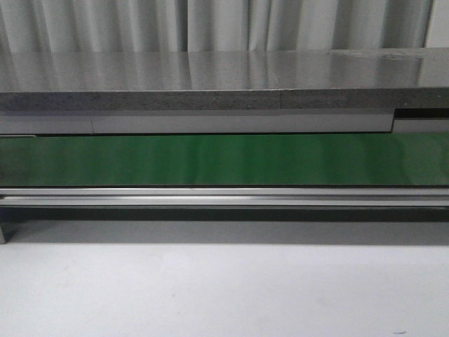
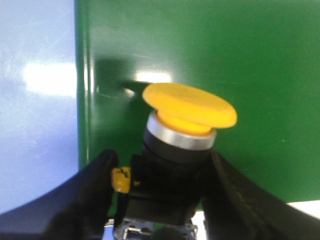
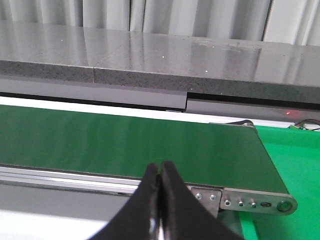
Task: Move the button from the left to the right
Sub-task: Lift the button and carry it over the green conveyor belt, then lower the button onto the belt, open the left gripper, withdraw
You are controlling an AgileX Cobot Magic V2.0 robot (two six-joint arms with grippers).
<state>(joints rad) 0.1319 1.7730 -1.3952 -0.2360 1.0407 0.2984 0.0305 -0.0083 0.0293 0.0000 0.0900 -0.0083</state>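
In the left wrist view the button [image 2: 180, 125] fills the middle: a round orange-yellow cap, a silver ring and a black blocky body with a small yellow tab. My left gripper [image 2: 160, 165] is partly open around the button's black body, one black finger [image 2: 90, 195] on each side, above a green surface [image 2: 225, 50]. My right gripper [image 3: 160, 172] is shut and empty, its black fingertips pressed together in front of the green conveyor belt [image 3: 125, 145]. Neither gripper nor the button shows in the front view.
The green conveyor belt [image 1: 224, 160] runs across the front view, with a metal rail [image 1: 224, 198] in front and a grey stone shelf [image 1: 224, 84] behind. The belt's end roller plate [image 3: 255, 200] and a green mat [image 3: 295, 155] lie to the right. White table [image 1: 224, 295] is in front.
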